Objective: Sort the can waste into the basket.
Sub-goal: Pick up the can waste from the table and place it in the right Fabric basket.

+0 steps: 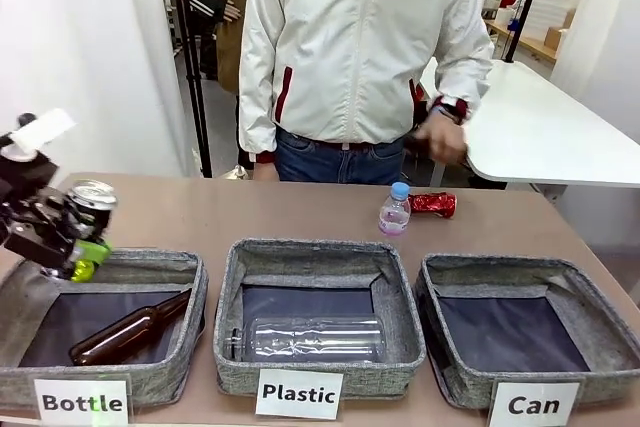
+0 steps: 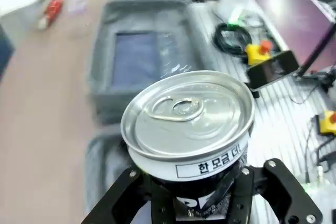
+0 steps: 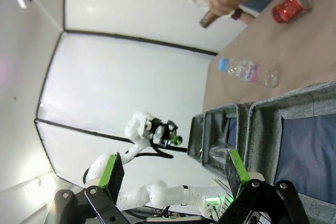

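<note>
Silver-topped can (image 1: 92, 197) clamped between left jaws, being carried, needing moving to basket (image 1: 500, 267) well beyond them; right jaws gaping.

Identify left gripper (image 1: 85, 239): black linkage frame, green pads, silver screws at joints. Compare right gripper (image 3: 173, 176): same black links, green pads (image 3: 111, 174), round screw heads. Note left arm (image 3: 137, 129): white rounded segments, black cable looped near wrist. Person facing you: white zip jacket (image 1: 350, 37), red pocket trim, small chest logo, red-and-dark cuff (image 1: 452, 107), blue jeans (image 1: 330, 162), dark belt.
</note>
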Robot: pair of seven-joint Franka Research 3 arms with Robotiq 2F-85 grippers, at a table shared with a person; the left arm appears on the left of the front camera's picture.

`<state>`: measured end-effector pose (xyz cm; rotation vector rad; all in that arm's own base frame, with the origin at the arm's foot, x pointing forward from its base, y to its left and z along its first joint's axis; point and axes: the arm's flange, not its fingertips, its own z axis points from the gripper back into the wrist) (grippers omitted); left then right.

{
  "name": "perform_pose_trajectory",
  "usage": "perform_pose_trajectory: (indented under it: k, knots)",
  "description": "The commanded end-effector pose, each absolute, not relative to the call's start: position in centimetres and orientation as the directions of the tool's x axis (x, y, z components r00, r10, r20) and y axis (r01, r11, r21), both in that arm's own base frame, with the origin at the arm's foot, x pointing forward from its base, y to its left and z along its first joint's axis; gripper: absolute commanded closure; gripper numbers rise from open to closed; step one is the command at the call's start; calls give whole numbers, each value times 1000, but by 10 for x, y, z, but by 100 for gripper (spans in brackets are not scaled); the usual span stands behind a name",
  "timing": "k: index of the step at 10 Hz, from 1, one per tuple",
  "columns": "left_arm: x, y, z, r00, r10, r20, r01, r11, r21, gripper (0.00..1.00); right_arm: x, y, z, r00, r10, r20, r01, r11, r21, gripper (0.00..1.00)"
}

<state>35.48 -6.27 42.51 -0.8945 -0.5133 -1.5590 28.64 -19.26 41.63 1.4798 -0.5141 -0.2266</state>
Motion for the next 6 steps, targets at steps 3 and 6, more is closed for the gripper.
perform_pose_trajectory:
  k: [3, 6]
  knots:
    - [286, -255, 485, -314, -711, 629, 899, -435, -44, 91, 288, -194, 418, 868, -449, 213, -191, 93, 977, 0]
    - [269, -406, 520, -490, -686, 538, 860, -483, 166, 91, 288, -194, 418, 868, -449, 213, -191, 93, 977, 0]
